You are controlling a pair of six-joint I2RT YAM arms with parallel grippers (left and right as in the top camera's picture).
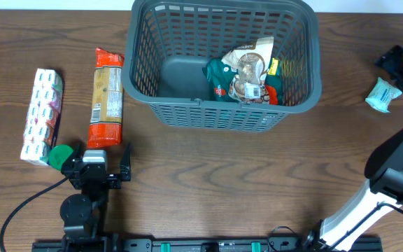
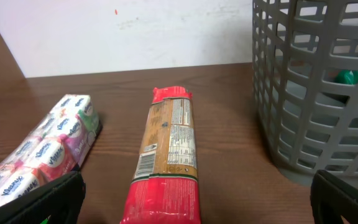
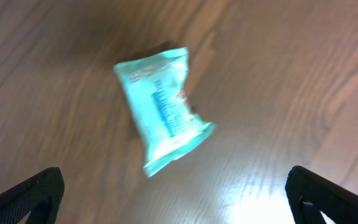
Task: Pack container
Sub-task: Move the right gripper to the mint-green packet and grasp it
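Grey slotted container (image 1: 215,115) holds several snack packets (image 1: 247,77).

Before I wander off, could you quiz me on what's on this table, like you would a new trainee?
1. True or false: the long red packet lies on the table, outside the container.
2. What lies below the right arm's fingers, which are spread open? A) a teal packet B) a banana C) a spoon
3. How many items are on the table outside the container?

Key: 1. True. 2. A. 3. Four: the long red packet, the tissue pack, the round green item and the teal packet.
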